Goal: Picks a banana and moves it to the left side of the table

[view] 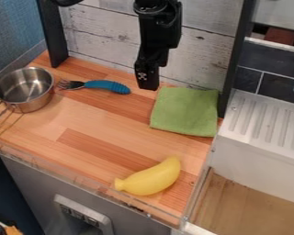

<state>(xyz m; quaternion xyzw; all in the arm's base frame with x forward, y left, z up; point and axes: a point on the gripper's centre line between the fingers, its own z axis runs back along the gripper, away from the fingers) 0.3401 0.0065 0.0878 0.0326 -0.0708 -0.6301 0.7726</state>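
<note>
The claw is noted above the far part of the table, between the fork and the cloth as viewed. How far it is opened cannot be told, nor can anything be seen gripped in it. The banana is found well apart from the claw, toward the camera, laid on its side near the table's front right corner. The pot is sited at the left.
</note>
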